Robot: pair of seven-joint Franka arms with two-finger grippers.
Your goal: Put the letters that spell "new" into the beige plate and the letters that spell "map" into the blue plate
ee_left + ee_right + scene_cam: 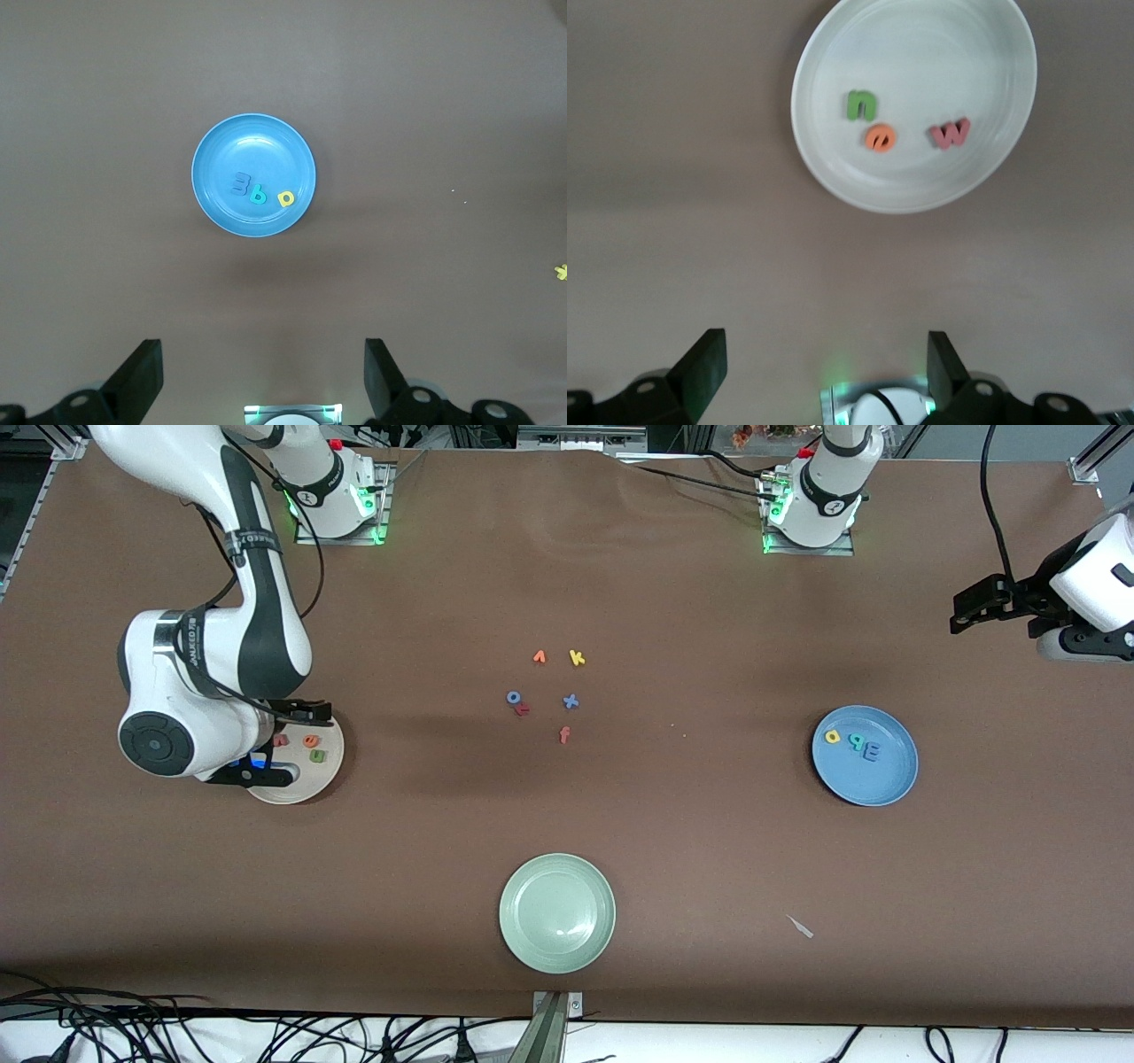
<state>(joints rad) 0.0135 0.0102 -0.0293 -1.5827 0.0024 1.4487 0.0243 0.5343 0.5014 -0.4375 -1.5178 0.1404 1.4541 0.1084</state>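
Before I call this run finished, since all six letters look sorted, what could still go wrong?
The right gripper is open and well clear of the beige plate; dipping back down carelessly could nudge the plate or scatter the green n, orange e and pink w.

The leftover letters in the middle of the table could tempt an extra, wrong pick.

The left gripper waits open, high above the blue plate; little risk there.

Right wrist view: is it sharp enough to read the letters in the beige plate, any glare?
Right wrist view: slightly soft, yet green n, orange e, pinkish w read fine on the beige plate; no glare. Front view: arm hides part of that plate.
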